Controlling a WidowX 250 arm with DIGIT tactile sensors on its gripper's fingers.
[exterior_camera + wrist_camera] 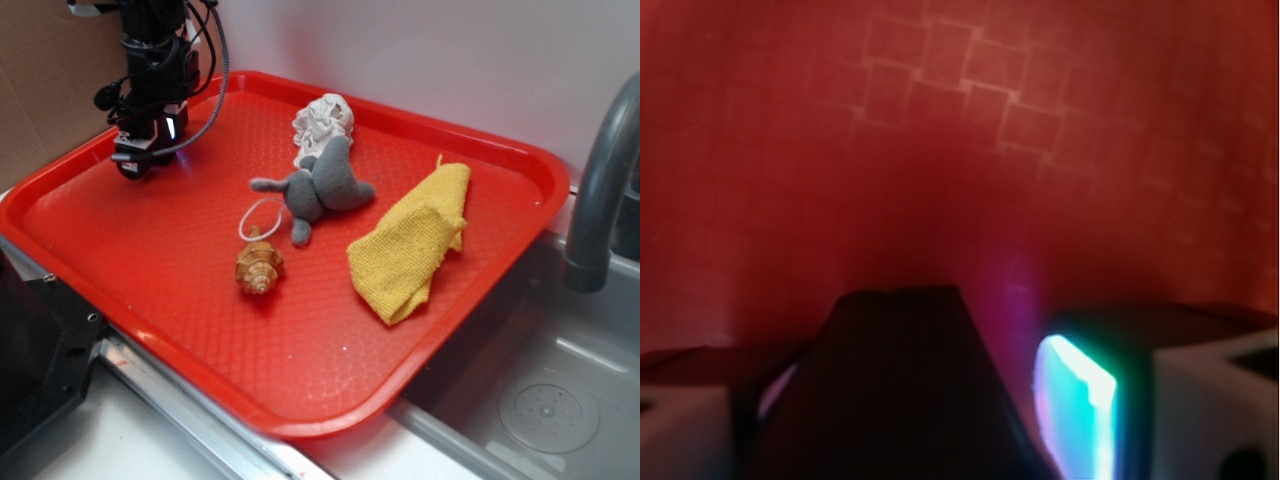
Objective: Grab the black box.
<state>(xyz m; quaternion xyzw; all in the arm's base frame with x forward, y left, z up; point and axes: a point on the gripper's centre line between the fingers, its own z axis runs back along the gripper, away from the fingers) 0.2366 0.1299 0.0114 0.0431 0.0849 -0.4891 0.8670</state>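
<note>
the gripper (pixel 140 165) sits low at the red tray's (pixel 330 400) far left corner. the black box (pixel 895 390) lies between its jaws; whether they clamp it, i cannot tell. lifting remains.

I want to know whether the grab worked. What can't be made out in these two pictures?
- Black box: not identifiable in the exterior view; the claw, low over the tray, hides whatever is beneath it.
- Wrist view: blurred, and the dark shape cut off by the bottom edge could be the box or a claw part.
- Claw open or shut: unclear in both views.
</note>
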